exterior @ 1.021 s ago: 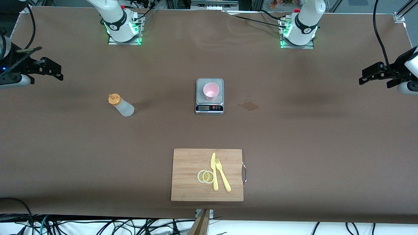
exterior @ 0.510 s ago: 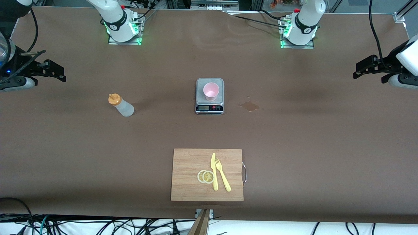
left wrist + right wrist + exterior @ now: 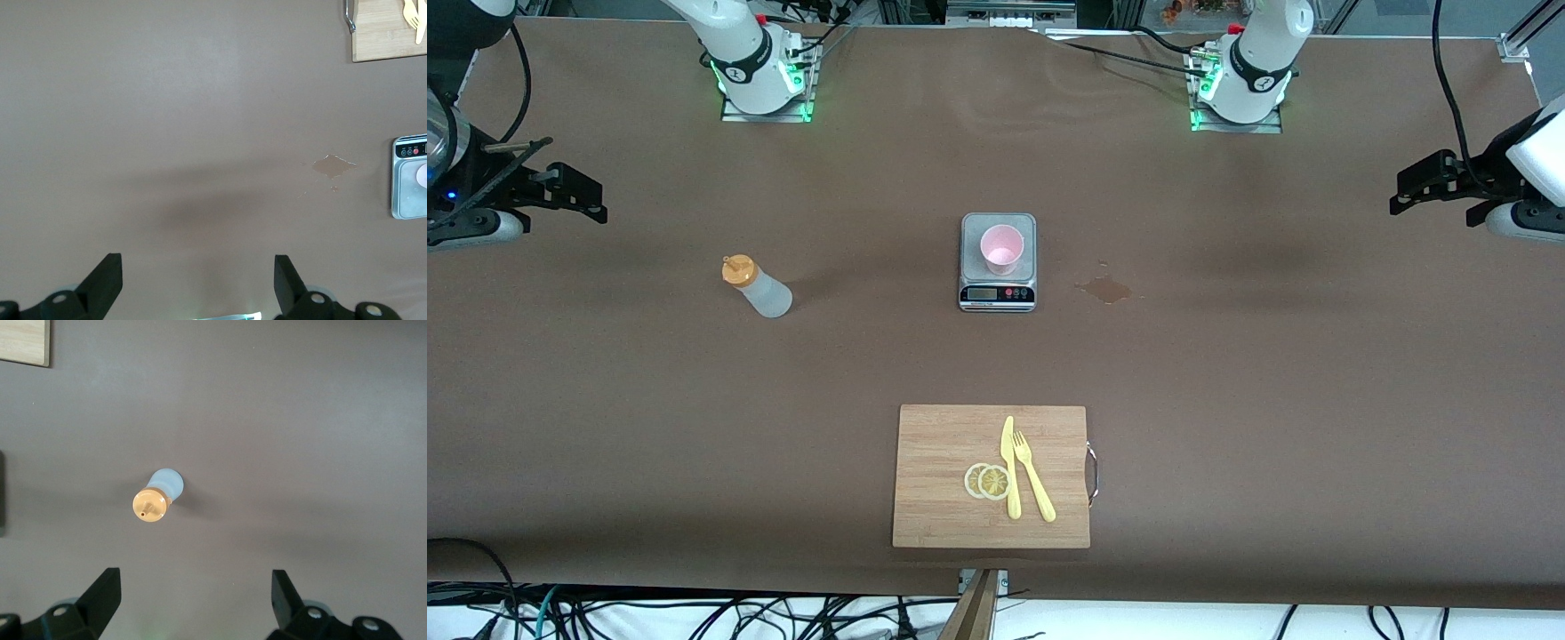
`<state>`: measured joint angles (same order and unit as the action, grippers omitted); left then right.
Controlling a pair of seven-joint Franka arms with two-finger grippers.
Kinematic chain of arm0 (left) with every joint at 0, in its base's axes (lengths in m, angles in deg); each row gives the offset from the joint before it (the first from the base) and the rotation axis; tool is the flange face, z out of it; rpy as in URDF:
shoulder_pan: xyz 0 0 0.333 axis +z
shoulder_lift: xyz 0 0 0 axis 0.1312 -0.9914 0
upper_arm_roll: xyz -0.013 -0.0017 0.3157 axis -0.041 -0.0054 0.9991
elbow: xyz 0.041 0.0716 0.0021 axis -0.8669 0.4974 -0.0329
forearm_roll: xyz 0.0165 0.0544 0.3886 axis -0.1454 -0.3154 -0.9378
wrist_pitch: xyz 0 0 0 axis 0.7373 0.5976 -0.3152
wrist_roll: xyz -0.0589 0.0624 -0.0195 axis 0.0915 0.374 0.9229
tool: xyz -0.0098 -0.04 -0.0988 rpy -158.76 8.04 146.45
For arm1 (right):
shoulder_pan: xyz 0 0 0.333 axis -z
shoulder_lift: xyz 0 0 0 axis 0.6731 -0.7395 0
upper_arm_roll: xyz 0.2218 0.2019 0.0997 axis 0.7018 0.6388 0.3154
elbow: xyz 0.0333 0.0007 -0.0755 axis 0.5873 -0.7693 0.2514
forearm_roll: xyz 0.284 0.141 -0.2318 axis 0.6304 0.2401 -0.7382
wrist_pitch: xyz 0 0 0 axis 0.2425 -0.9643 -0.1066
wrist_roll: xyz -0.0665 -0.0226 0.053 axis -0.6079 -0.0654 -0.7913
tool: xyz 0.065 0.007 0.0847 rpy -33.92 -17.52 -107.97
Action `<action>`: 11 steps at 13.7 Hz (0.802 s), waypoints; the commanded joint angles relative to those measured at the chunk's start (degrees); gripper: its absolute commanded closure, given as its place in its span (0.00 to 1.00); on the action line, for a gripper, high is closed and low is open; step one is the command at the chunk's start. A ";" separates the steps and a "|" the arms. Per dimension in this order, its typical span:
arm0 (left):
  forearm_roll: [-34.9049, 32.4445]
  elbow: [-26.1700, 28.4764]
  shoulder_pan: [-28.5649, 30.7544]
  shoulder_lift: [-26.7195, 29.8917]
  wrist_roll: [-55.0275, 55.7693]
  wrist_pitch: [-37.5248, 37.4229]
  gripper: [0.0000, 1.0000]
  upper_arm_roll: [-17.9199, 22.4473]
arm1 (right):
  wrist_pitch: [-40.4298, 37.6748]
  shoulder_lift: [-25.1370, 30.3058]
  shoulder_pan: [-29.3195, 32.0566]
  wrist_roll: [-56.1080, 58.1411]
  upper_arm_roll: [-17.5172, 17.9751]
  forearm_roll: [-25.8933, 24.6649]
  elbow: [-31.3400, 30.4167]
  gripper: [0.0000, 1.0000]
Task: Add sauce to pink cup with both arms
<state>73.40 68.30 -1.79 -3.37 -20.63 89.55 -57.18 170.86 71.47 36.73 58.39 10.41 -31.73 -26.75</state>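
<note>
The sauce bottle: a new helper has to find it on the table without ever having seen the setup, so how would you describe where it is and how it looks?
Start at the grey kitchen scale in the middle of the brown table, with the pink cup on it. Go from there toward the right arm's end of the table: the sauce bottle stands alone on the bare surface. It is a small whitish translucent squeeze bottle, the only thing with an orange nozzle cap.

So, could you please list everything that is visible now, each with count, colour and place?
sauce bottle: one, whitish with orange cap, on table toward right arm's end.
pink cup: one, pink, on the scale.
scale: one, grey, mid-table.
stain: one, brown, beside scale.
cutting board: one, wooden, nearest the front camera.
lemon slices: two, yellow, on board.
knife: one, yellow, on board.
fork: one, yellow, on board.
right tool: one, black, open, empty.
left tool: one, black, open, empty.
</note>
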 commanded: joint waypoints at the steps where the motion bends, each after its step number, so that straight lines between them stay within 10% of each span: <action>1: 0.40 0.82 0.41 1.17 -0.03 -0.44 0.00 -0.38 | -2.59 0.06 0.04 -0.28 0.03 0.07 1.24 0.00; 11: 0.23 0.82 -2.39 1.09 -0.03 -0.53 0.00 1.28 | -1.71 -0.21 0.04 0.16 0.03 -0.64 1.60 0.00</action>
<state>73.40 68.30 -2.13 -3.37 -20.64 89.40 -57.23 169.71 71.47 36.75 58.39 10.39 -31.75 -26.37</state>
